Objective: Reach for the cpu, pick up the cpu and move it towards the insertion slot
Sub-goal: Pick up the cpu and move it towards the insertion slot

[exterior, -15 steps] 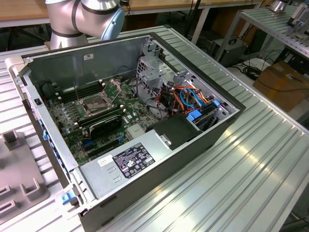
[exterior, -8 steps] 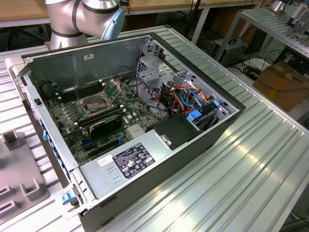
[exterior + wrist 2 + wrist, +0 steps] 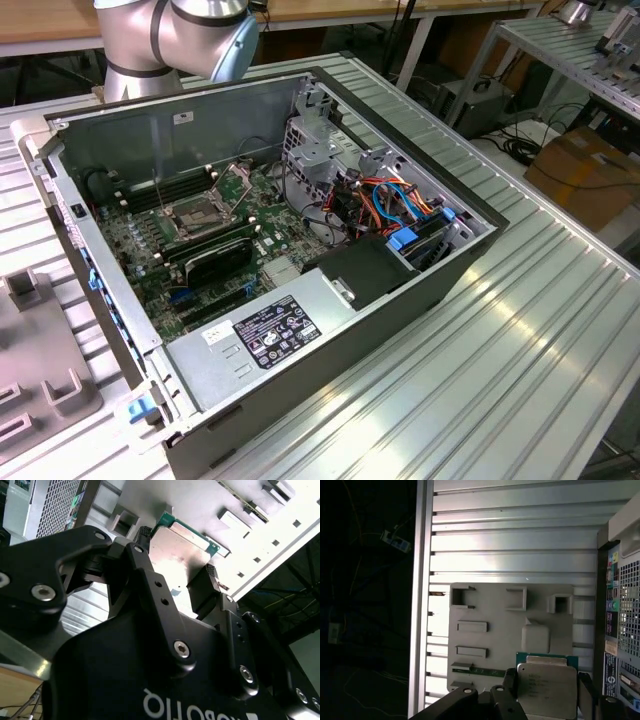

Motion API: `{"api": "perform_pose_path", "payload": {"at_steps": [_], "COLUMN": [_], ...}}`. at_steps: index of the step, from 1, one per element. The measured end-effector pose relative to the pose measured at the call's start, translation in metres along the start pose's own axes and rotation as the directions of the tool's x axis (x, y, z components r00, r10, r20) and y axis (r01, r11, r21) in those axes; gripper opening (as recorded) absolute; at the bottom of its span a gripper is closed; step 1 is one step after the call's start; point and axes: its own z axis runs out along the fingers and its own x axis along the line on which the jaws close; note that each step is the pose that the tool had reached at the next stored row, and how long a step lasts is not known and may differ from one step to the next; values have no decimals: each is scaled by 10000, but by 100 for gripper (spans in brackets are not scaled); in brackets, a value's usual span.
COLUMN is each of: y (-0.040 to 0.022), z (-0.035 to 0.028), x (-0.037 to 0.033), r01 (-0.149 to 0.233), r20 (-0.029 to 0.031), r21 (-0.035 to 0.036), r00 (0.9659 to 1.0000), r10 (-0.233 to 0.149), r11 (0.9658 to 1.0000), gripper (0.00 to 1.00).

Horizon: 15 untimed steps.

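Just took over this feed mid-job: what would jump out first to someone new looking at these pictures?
In both wrist views, the cpu sits between the fingers of the tool, above a grey holder tray with moulded pockets. In the exterior view, an open computer case dominates the slatted metal table, its motherboard socket exposed toward the exterior view's left.

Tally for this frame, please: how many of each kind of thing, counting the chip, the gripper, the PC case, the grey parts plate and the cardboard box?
cpu, held between the fingers: 1
gripper: 1
open computer case: 1
grey parts plate: 1
cardboard box: 1
Total: 5
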Motion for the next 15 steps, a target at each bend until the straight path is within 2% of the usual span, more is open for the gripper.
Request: {"api": "perform_pose_path", "payload": {"at_steps": [15], "y": [-9], "z": [4], "x": [-189], "r01": [0], "r20": [0], "r21": [0], "r00": [10000], "r10": [0], "r11": [10000], "gripper": [55]}}
